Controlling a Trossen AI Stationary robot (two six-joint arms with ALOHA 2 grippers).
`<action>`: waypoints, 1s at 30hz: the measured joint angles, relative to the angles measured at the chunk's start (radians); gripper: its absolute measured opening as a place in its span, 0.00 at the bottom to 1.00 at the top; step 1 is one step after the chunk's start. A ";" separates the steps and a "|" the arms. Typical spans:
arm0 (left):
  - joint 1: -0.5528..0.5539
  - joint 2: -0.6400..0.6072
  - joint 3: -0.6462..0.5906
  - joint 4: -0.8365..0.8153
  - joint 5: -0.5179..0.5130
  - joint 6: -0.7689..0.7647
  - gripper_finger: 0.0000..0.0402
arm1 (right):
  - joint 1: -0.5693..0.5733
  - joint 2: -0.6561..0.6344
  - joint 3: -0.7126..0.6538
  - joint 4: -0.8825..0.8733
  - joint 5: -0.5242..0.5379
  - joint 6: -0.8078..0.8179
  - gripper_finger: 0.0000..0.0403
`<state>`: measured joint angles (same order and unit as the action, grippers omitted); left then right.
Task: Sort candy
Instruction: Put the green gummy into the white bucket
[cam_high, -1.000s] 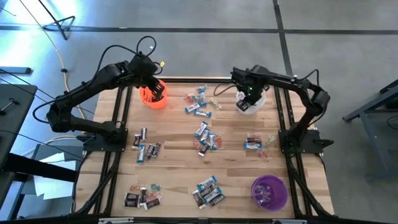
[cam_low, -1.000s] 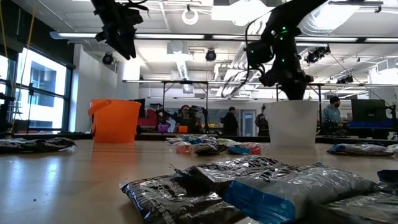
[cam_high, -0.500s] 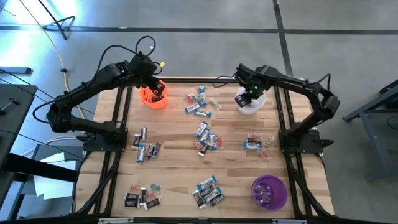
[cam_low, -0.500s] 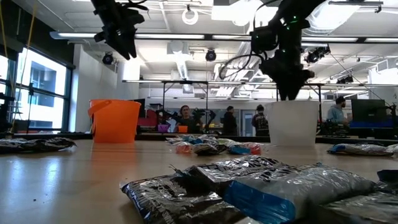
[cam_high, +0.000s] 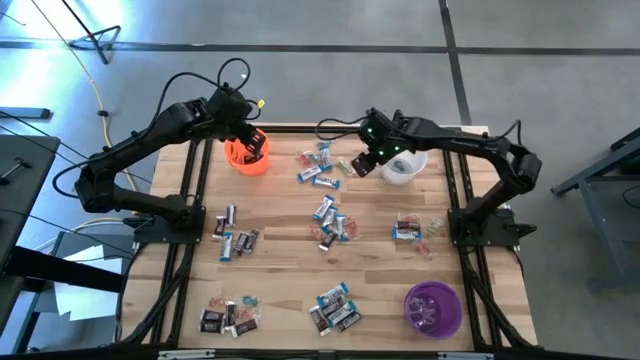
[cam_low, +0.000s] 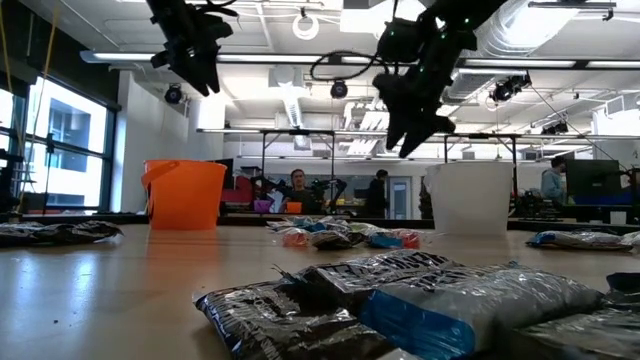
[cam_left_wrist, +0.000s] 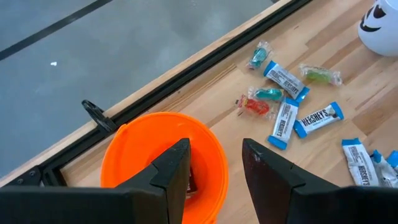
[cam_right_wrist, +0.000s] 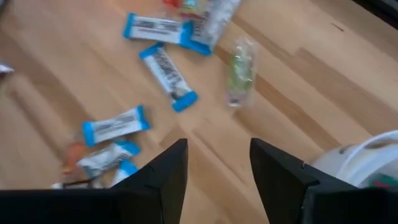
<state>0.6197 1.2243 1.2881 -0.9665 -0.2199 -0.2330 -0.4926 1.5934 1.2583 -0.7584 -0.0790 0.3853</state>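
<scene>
Small wrapped candy pieces lie in loose groups on the wooden table: blue-and-white ones at the far centre (cam_high: 318, 165), a mixed heap in the middle (cam_high: 330, 225), dark ones at the left (cam_high: 235, 238). My left gripper (cam_left_wrist: 214, 171) hangs open above the orange cup (cam_high: 246, 155), with nothing between its fingers. My right gripper (cam_high: 365, 163) hovers open above the bare wood, between the white cup (cam_high: 405, 168) and the far-centre candy. Below it the right wrist view shows blue-and-white pieces (cam_right_wrist: 168, 78) and a clear green one (cam_right_wrist: 239, 71).
A purple cup (cam_high: 432, 308) stands at the near right. More candy lies at the right (cam_high: 415, 230), near centre (cam_high: 335, 308) and near left (cam_high: 228, 315). Black frame rails run along the table's left and right edges. People show in the room behind the table.
My right gripper has gone from above the white cup toward the table's left, and now hangs beside the cup near the far-centre candy. My left gripper has kept still over the orange cup.
</scene>
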 joint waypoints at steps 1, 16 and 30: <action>0.000 0.000 0.000 0.000 0.000 0.000 0.33 | -0.005 0.013 0.000 0.001 0.003 0.000 0.42; 0.000 0.000 0.000 -0.002 0.003 0.018 0.33 | -0.024 0.243 0.000 0.176 -0.026 -0.088 0.42; 0.000 0.000 0.000 -0.002 0.003 0.026 0.33 | -0.023 0.268 0.140 0.107 -0.033 -0.086 0.42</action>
<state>0.6201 1.2243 1.2880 -0.9685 -0.2165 -0.2065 -0.5152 1.8618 1.3979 -0.6516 -0.1119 0.2997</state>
